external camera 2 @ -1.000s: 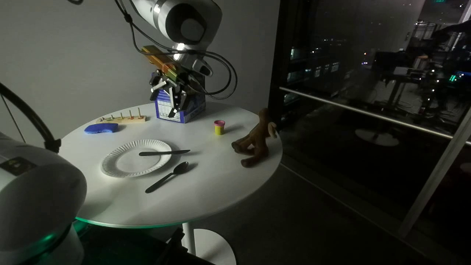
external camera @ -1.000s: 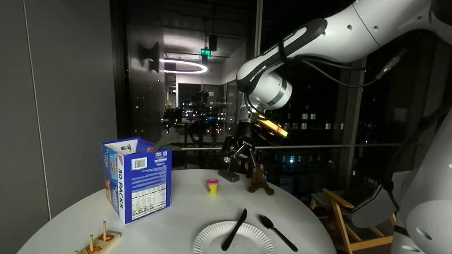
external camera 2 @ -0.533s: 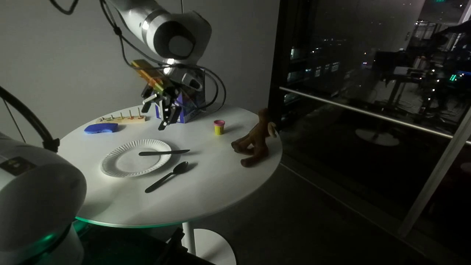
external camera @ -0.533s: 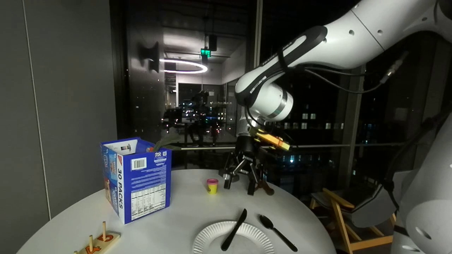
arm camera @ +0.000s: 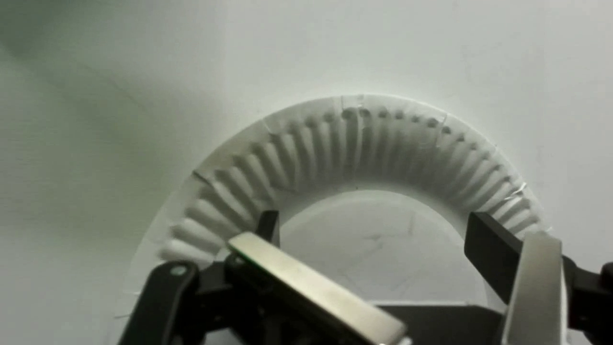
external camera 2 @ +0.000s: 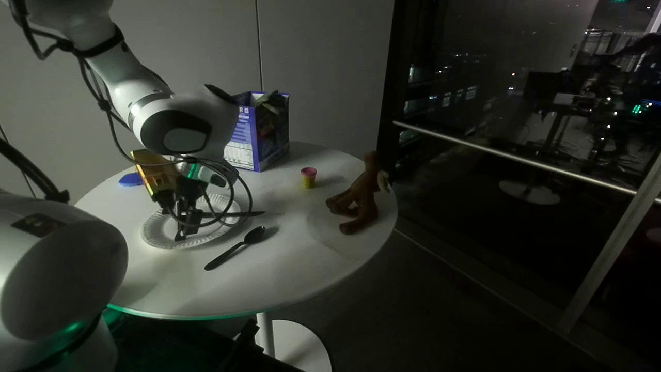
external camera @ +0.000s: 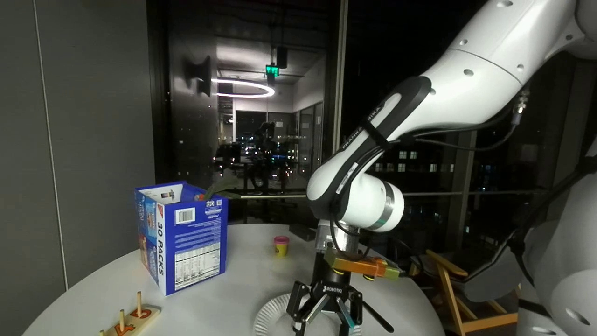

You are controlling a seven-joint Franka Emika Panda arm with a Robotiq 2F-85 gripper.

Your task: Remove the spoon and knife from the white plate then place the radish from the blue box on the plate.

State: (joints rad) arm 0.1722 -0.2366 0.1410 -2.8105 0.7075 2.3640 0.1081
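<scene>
One utensil rests on the white plate [arm camera: 383,153], one lies off it. Knife [external camera 2: 239,214]: across the plate's rim, blade running out past the edge; handle end hidden behind the gripper [arm camera: 373,225] in an exterior view. Whether the blade tip touches the table [external camera 2: 299,274]: cannot tell. Spoon [external camera 2: 252,237]: on the table, just beside the plate and apart from it.

Gripper: points down, low over the plate, in both exterior views. Wrist view: fingers [arm camera: 488,254] spread wide, one to each side, with bare plate centre and ribbed rim showing between them; nothing is in the grip. Contact of fingertips with the plate cannot be judged.

Radish [external camera: 200,197]: in the blue box [external camera: 200,247], well apart from the plate. An exterior view gives only a small red patch at the box's top edge plus green leaves [external camera: 223,185] sticking out over the rim; the remainder is behind the cardboard. Box stands upright, top uncovered.

Other items on the table: yellow tub [external camera 2: 308,181] with pink lid, upright, between the box and a brown stuffed toy [external camera 2: 361,199]; the toy sits near the table's edge. Wooden peg board [external camera: 135,323] near the box, cut off at the bottom in an exterior view. Blue flat object [external camera 2: 129,179], partly covered by the orange-yellow casing [external camera 2: 155,173] on the arm [external camera 2: 121,77]. Chair [external camera: 487,280] with pale wooden frame beyond the table.
</scene>
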